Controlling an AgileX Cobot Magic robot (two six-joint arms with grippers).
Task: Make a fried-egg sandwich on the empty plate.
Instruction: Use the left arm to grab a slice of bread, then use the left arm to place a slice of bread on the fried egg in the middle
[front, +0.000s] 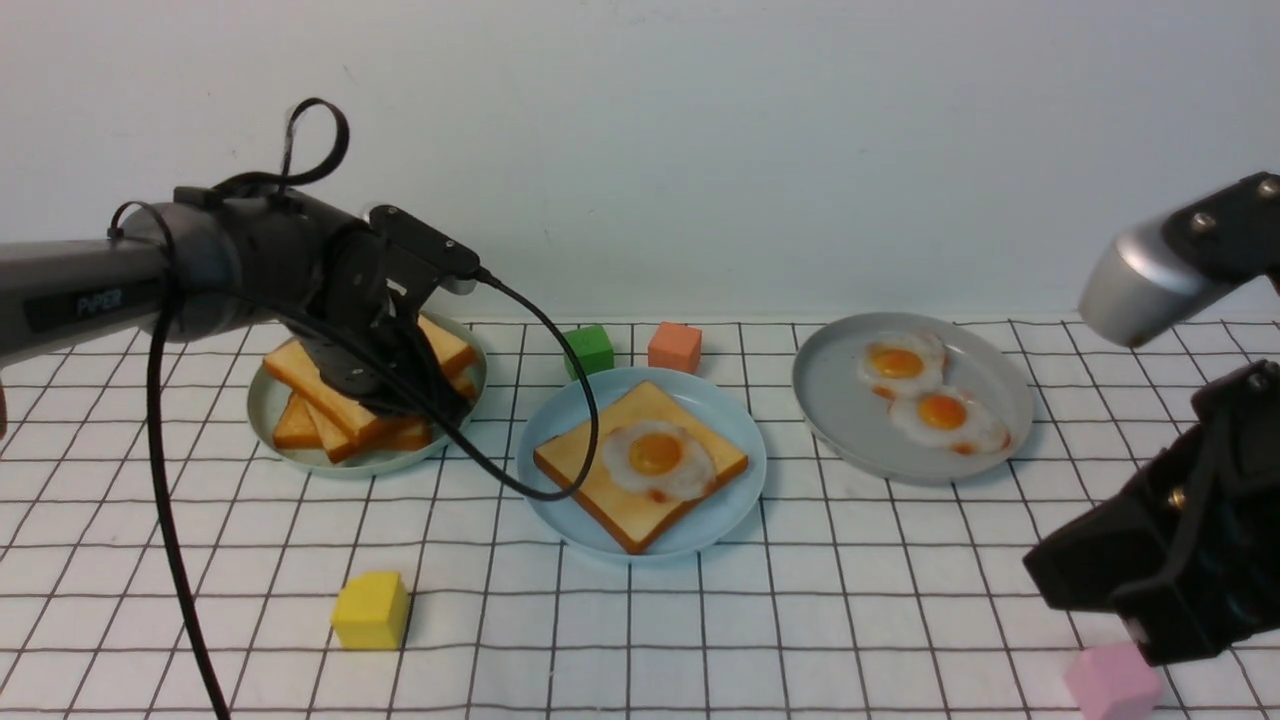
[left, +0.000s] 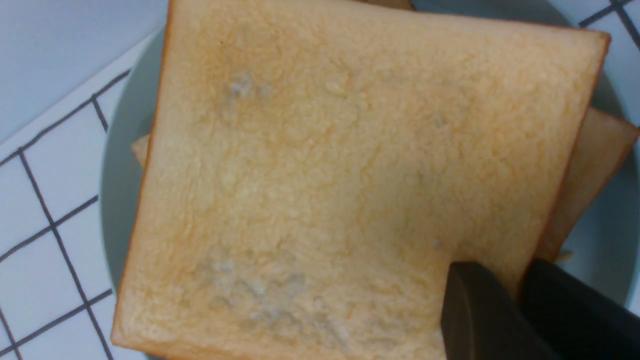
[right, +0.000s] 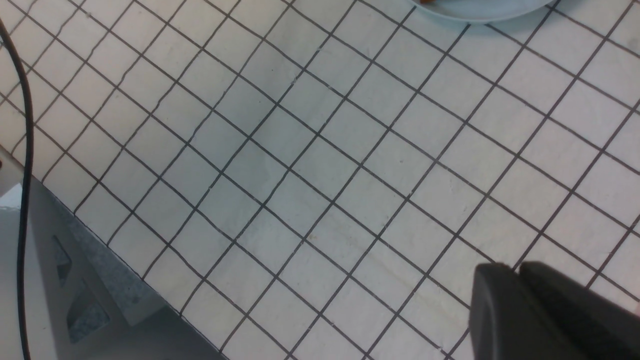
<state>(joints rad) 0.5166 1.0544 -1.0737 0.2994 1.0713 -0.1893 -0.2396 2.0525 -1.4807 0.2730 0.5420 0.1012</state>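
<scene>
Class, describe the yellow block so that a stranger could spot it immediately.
Find the light-blue plate holding toast topped with an egg. Nearer the camera and to its left, on the gridded tabletop, sits the block. It alone is yellow; the others are green, orange and pink.

There are three plates (front: 745, 490), three fried eggs (front: 657, 455), four blocks (front: 370, 611), at least four toast slices (front: 635, 520).

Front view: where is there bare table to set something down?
Between the blue plate, the grey plate and the pink cube; also between the yellow cube and blue plate. It is crowded behind the blue plate, with the green and orange cubes.
</scene>
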